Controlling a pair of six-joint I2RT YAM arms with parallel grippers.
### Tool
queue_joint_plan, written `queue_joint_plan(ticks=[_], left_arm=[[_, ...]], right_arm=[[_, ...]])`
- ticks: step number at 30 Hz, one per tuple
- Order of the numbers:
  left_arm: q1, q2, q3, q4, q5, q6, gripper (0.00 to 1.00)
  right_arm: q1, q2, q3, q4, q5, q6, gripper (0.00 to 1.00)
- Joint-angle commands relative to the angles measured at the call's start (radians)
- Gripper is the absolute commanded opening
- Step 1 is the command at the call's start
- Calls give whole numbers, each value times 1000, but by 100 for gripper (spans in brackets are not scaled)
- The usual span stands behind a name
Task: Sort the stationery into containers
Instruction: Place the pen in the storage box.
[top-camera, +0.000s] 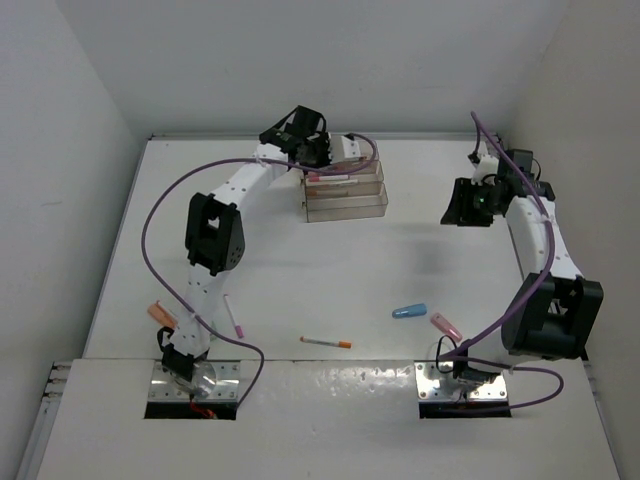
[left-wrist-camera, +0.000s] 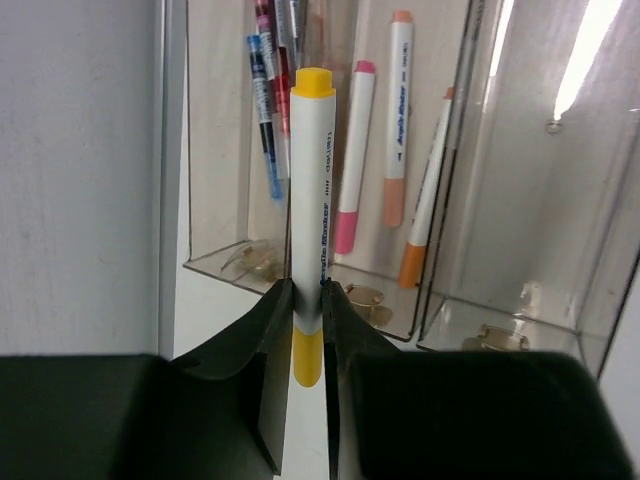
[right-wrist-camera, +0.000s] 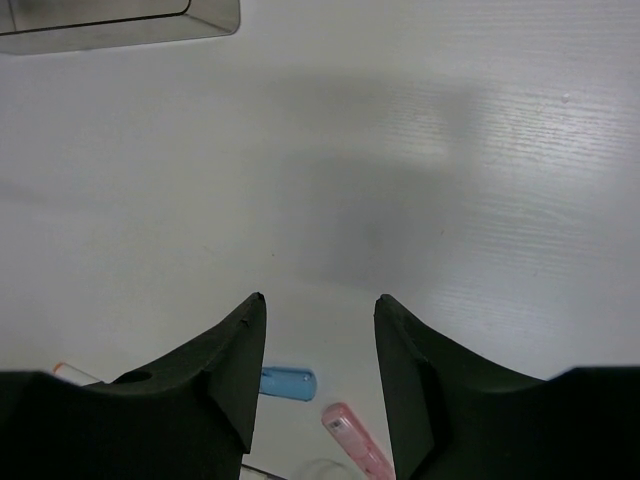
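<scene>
My left gripper (left-wrist-camera: 307, 290) is shut on a white marker with yellow ends (left-wrist-camera: 313, 200), held over the near end of the clear trays (left-wrist-camera: 300, 275); in the top view it (top-camera: 325, 155) is at the back of the stepped trays (top-camera: 345, 190). Several pens and markers lie in the trays: a pink-ended marker (left-wrist-camera: 352, 160), an orange-ended marker (left-wrist-camera: 398, 120), blue and red pens (left-wrist-camera: 265, 100). My right gripper (top-camera: 465, 205) is open and empty above bare table (right-wrist-camera: 320, 305). A stubby blue piece (top-camera: 409, 311) and a pink piece (top-camera: 446, 325) lie near the front.
An orange-tipped pen (top-camera: 326, 343) lies front centre. A thin pink pen (top-camera: 233, 315) and an orange piece (top-camera: 161, 314) lie by the left arm's base. The blue piece (right-wrist-camera: 288, 383) and pink piece (right-wrist-camera: 355, 437) show below my right fingers. White walls enclose the table.
</scene>
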Motion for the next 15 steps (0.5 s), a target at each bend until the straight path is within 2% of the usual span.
queue_joint_plan(ticks=[1,5,10,15], left_arm=[[20,3,16,88,13,12,4],[32,24,9,93,79,39,6],[32,46,-2,125,79,43,8],[32,70,4,130,105,36,11]], right_arm=[[-2,-20,23,1,-5,-29,47],[-2,-17,36,-27,-49,-59,48],[-2,11,78,-79,-132,-125,48],[13,16,108,-108,-141,-177,48]])
